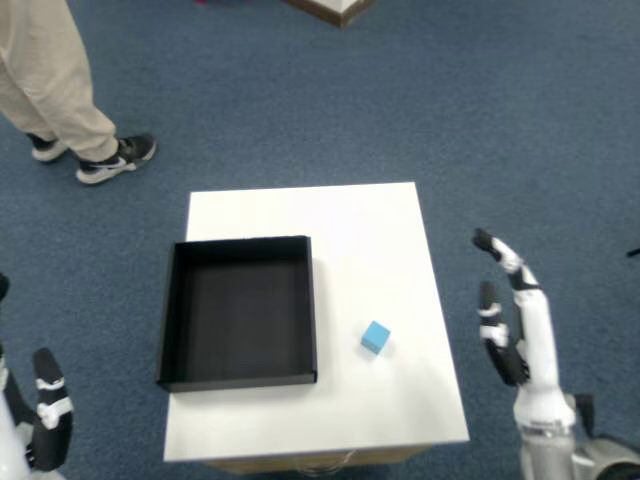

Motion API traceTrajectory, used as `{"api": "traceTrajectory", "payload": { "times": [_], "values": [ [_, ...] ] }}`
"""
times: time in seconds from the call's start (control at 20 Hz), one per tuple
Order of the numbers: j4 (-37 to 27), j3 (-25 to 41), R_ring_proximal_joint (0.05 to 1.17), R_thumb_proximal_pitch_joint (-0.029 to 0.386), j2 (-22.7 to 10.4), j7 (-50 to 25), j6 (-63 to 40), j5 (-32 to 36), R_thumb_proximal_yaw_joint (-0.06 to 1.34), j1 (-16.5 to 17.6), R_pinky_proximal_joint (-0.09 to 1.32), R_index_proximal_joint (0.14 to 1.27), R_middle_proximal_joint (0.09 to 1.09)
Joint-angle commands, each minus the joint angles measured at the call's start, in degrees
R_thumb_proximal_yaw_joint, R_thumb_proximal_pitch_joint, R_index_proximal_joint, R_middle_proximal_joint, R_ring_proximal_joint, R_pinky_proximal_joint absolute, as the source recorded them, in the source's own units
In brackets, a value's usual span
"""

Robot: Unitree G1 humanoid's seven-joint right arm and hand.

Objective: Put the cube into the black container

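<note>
A small light-blue cube (375,338) rests on the white table (350,230), just right of the black container (180,310). The container is a shallow square box with nothing visible inside it. My right hand (515,320) hovers off the table's right edge, about a hand's width right of the cube. Its fingers are spread apart and hold nothing.
My left hand (45,415) hangs low at the bottom left, off the table. A person's legs and sneakers (100,155) stand on the blue carpet beyond the table's far left corner. A wooden furniture corner (335,8) shows at the top.
</note>
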Motion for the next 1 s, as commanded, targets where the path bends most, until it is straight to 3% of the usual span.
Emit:
{"api": "traceTrajectory", "payload": {
  "times": [0.05, 0.15, 0.2, 0.45, 0.7, 0.85, 1.0],
  "values": [
    [-4.1, -2.1, 0.32, 0.275, -2.7, -4.3, 8.6, -4.5, 0.37, -2.2, 0.16, 0.30, 0.26],
    [-7.5, -2.8, 0.31, 0.187, -3.9, -4.5, 12.5, -7.0, 0.35, -1.7, 0.15, 0.31, 0.27],
    [-9.0, -3.0, 0.31, 0.170, -4.6, -4.4, 14.5, -8.3, 0.32, -1.6, 0.16, 0.31, 0.26],
    [-17.9, -3.3, 0.30, 0.140, -8.9, -2.9, 32.5, -16.5, 0.24, -0.2, 0.19, 0.32, 0.25],
    [-27.0, -5.4, 0.31, 0.064, -10.6, 0.0, 53.2, -19.9, 0.22, 4.5, 0.20, 0.36, 0.25],
    [-27.5, -5.5, 0.29, 0.005, -10.6, 2.1, 56.7, -19.9, 0.25, 5.7, 0.19, 0.38, 0.24],
    [-28.0, -5.3, 0.28, -0.011, -10.1, 3.5, 59.0, -20.2, 0.23, 6.0, 0.18, 0.40, 0.24]
  ]
}}
